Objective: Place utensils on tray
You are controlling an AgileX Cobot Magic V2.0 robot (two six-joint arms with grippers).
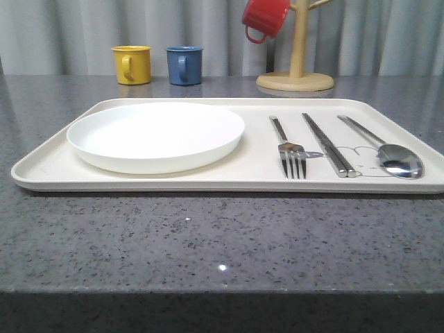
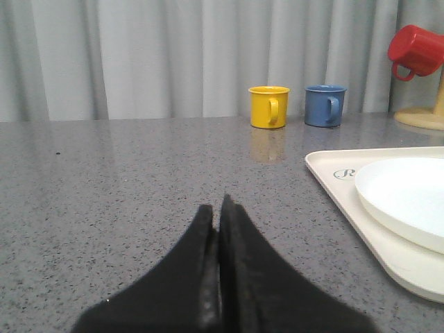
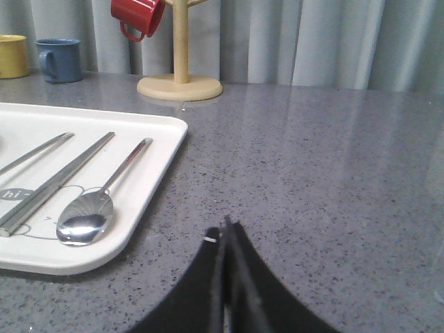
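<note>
Fork (image 1: 293,154), chopsticks (image 1: 329,145) and spoon (image 1: 392,155) lie side by side on the cream tray (image 1: 48,166), right of the white plate (image 1: 155,135). Both grippers, left (image 2: 220,206) and right (image 3: 225,229), rest pinched together, empty, over the grey table (image 1: 208,236) beside the tray.

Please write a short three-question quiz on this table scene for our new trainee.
1. True or false: the fork lies on the tray.
2. Which sits nearest the plate? A fork, B chopsticks, C spoon.
3. Fill in: the red mug hangs on the wooden ____.

Key: 1 true. 2 A. 3 stand. Both the left gripper and right gripper are shut, holding nothing.
</note>
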